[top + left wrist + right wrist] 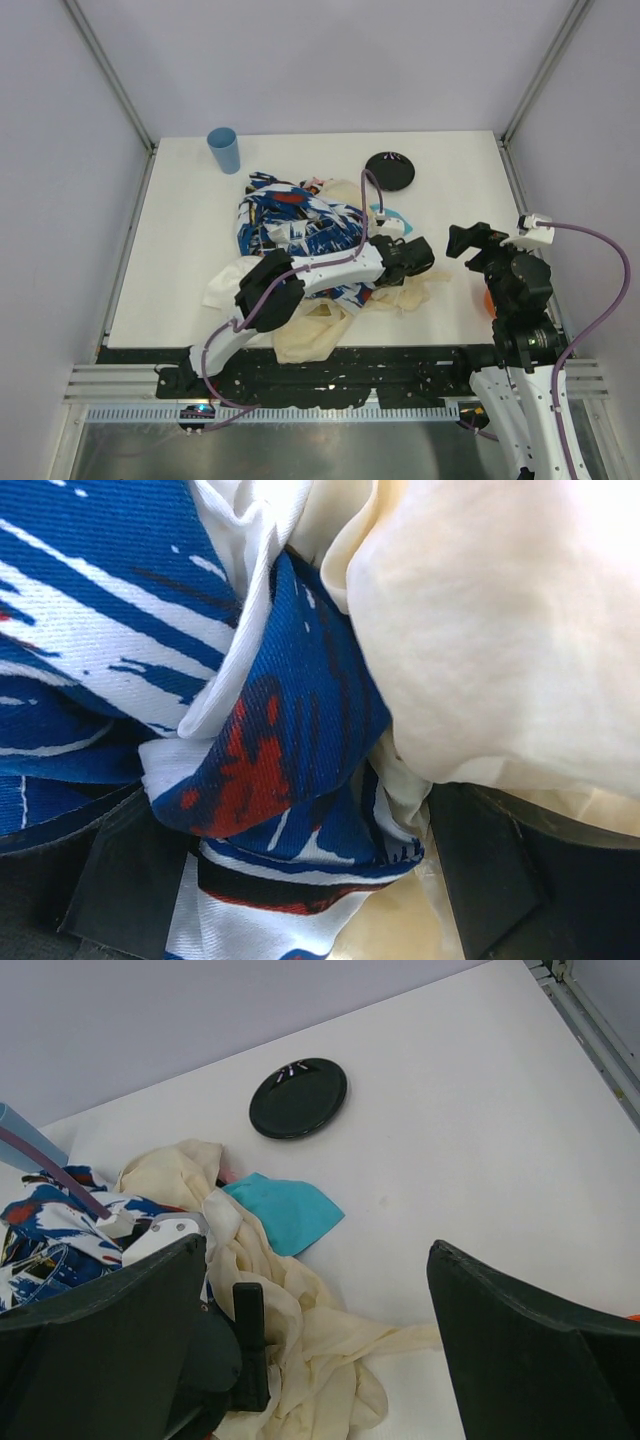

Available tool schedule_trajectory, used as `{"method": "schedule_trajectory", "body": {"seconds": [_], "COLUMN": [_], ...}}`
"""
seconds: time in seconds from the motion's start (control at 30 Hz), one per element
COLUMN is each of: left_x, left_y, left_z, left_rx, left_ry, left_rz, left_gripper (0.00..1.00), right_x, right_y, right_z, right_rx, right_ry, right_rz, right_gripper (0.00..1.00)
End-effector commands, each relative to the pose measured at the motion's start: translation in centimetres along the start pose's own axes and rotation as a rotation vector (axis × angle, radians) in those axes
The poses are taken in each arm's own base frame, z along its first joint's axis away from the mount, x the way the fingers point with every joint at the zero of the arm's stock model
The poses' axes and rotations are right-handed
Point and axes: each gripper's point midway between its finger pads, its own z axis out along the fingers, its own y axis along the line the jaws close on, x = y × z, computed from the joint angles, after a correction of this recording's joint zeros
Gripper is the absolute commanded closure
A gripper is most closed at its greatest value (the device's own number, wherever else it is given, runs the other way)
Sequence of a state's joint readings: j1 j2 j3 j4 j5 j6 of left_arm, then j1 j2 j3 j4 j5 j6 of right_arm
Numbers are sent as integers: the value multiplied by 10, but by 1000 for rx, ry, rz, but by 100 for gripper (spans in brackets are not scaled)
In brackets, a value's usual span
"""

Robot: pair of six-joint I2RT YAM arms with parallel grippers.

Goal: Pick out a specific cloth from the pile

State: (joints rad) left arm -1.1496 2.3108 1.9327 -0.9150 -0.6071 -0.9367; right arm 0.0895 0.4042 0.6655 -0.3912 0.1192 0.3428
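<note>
Top view: the pile [300,235] sits mid-tabletop [180,250]. The teal cloth [388,214] shows only as a small patch at the pile's 2 o'clock edge, not yet lifted or pulled clear. The left arm [320,268] lies across the pile's near side. The left pincer [415,255] is at the pile's 4 o'clock edge, jaws apart, just beside the teal patch but not on it. The right pincer [468,240] hovers off to 3 o'clock, jaws apart and holding nothing. A blue cup [224,150] stands at 11 o'clock of the pile and a black plate [390,170] at 1 o'clock. A small orange thing [487,298] peeks from under the right arm, and I cannot tell what it is.

Left wrist view: the wide-spread fingers straddle the patterned cloth [270,750] and the cream cloth [500,650]. No teal shows here, so closing now would likely catch the wrong fabric.

Right wrist view: the teal cloth lies flat on the tabletop with its 9 o'clock end tucked under cream folds. The plate is near at its 12 o'clock. The whole pick remains to be done, meaning grip the free teal corner and draw it out. The cream overlap and the left wrist nearby are the likely hindrances.
</note>
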Motion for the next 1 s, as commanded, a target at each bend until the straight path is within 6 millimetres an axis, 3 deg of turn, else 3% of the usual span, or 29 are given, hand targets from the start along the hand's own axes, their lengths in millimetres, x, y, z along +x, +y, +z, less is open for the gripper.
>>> {"method": "schedule_trajectory", "body": {"seconds": [0.0, 0.1, 0.2, 0.33, 0.37, 0.4, 0.5, 0.6, 0.73, 0.97], "left_x": [90, 96, 105, 105, 101, 97, 56, -1, -57, -95], "left_y": [14, 14, 8, 4, 2, 3, 10, 31, 71, 163], "left_z": [47, 53, 61, 63, 61, 57, 29, -16, -74, -116], "left_rx": [-163, -195, -179, -145, -127, -118, -89, -51, 46, 36], "left_ry": [221, 246, 268, 270, 259, 252, 145, -36, -264, -404], "left_rz": [27, 54, 71, 117, 129, 141, 172, 135, 31, -142], "left_gripper": [8, 15, 35, 74, 96, 100, 100, 100, 100, 100], "right_x": [-3, -3, -3, -1, -2, -2, -4, -1, -1, 5], "right_y": [-3, -4, -5, -8, -9, -10, -12, -10, -9, 11], "right_z": [2, 2, 2, 3, 3, 3, 2, 4, 4, 9], "right_rx": [22, 27, 33, 48, 54, 60, 70, 60, 54, -57], "right_ry": [-14, -17, -14, -10, -11, -13, -20, -10, -3, 24], "right_rz": [8, 6, 9, 6, 7, 7, 9, 7, 5, 1], "right_gripper": [5, 5, 5, 5, 5, 5, 5, 5, 5, 5]}}
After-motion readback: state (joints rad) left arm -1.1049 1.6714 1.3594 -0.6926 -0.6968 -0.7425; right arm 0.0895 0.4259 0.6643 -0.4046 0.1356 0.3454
